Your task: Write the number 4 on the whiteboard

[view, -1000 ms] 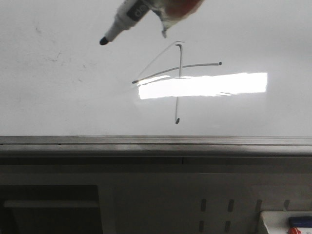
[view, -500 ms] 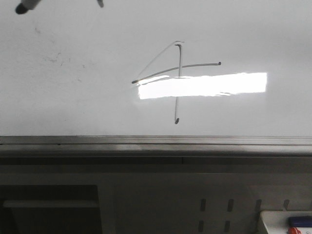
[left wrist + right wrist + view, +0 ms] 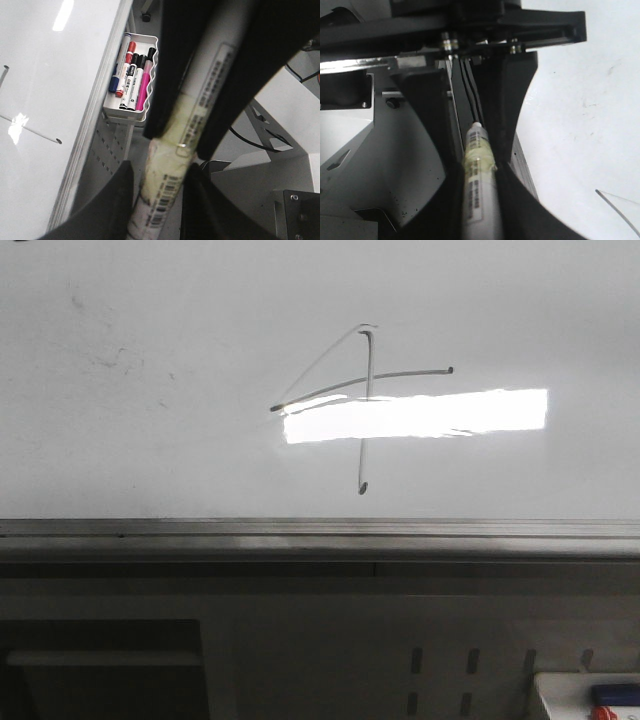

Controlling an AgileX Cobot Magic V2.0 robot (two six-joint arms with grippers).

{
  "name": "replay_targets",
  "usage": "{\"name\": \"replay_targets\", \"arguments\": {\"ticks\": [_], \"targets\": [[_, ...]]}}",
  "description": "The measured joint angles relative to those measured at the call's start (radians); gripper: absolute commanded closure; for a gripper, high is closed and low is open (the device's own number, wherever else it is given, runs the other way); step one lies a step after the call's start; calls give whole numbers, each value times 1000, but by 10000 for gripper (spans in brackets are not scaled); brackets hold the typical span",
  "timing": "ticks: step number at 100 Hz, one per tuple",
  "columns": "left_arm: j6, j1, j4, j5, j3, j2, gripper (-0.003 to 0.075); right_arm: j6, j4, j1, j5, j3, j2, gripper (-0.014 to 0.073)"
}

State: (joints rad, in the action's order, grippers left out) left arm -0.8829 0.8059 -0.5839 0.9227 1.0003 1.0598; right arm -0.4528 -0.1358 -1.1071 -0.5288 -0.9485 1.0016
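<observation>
White and glossy, the whiteboard (image 3: 150,440) fills the upper part of the front view, with a grey metal rim along its near edge and a bright rectangular glare (image 3: 415,414) right of centre. On it stands the number 4 (image 3: 364,390), drawn in thin dark-grey lines: a faint diagonal, a slanted crossbar and a long vertical stroke that crosses the left end of the glare. Faint grey smudges (image 3: 120,360) mark the board to the left of the figure. No gripper or pen shows in the front view, so the figure stands alone, apart from any tool.

From the left wrist, the left gripper (image 3: 165,200) pinches a marker (image 3: 170,165) with a printed white barrel between its black fingers (image 3: 115,205). Beside the board's rim (image 3: 95,125), a white tray (image 3: 150,75) holds several capped markers (image 3: 132,75).

From the right wrist, the right gripper (image 3: 481,190) clamps the same white marker (image 3: 480,185) between its black fingers (image 3: 432,140), with the whiteboard (image 3: 580,125) to one side.
</observation>
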Motion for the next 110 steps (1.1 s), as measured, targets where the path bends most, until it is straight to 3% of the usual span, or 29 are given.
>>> {"name": "replay_targets", "arguments": {"ticks": [11, 35, 42, 59, 67, 86, 93, 106, 110], "targets": [[-24, 0, 8, 22, 0, 0, 741, -15, 5, -4, -13, 0, 0, 658], [-52, 0, 10, 27, 0, 0, 741, -17, 1, -5, -15, 0, 0, 643], [-54, 0, 10, 27, 0, 0, 741, -17, 1, -5, -15, 0, 0, 557], [-24, 0, -38, -18, -6, 0, 741, -6, 25, 7, 0, 0, -15, 176], [10, 2, -98, -88, -27, 0, 741, -4, 32, 31, 2, 0, -45, 102], [103, 4, -138, -357, -164, 0, 741, 2, 40, 130, -25, 0, -164, 146], [154, 4, -151, -519, -235, 2, 741, 17, 38, 173, -52, 0, -211, 260], [187, 2, -271, -792, -339, 6, 741, 47, 38, 243, -90, 6, -287, 632], [192, 2, -306, -850, -360, 10, 741, 50, 38, 253, -95, 17, -305, 657]]}}
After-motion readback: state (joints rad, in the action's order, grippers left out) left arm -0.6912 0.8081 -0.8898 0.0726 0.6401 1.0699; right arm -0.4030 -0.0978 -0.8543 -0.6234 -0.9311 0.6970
